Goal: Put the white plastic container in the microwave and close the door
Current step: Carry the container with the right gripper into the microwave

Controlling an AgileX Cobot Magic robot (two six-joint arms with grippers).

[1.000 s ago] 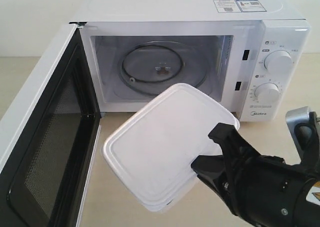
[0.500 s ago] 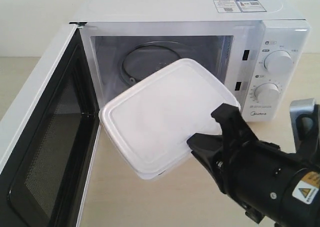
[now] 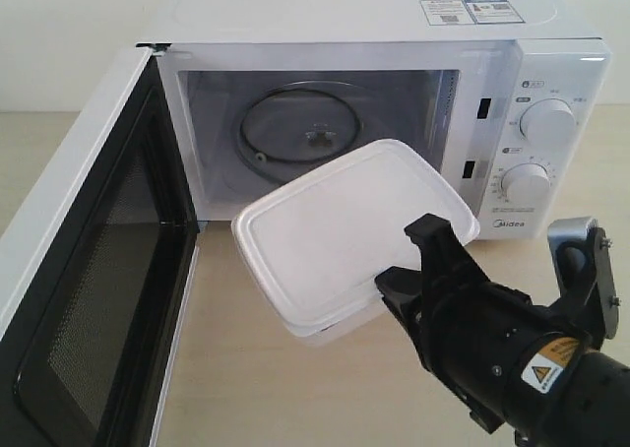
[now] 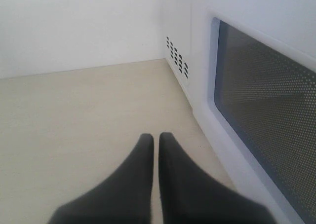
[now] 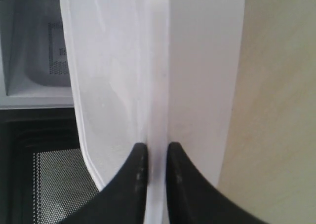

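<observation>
I'm getting bright, soft, even light in all three views. Beyond the right gripper (image 3: 406, 255), the microwave (image 3: 364, 14) top is washing out into the pale wall (image 3: 59, 33). That gripper's fingers (image 5: 136, 184) are blurring dark at close range, and the left gripper (image 4: 156, 135) is smearing likewise. Ahead of the right gripper, the white plastic container (image 3: 345, 230) is casting only a faint shadow.

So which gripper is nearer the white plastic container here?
Right. The right gripper is clamped on the rim of the white plastic container before the microwave; the left gripper sits shut outside the open door, away from it.
</observation>
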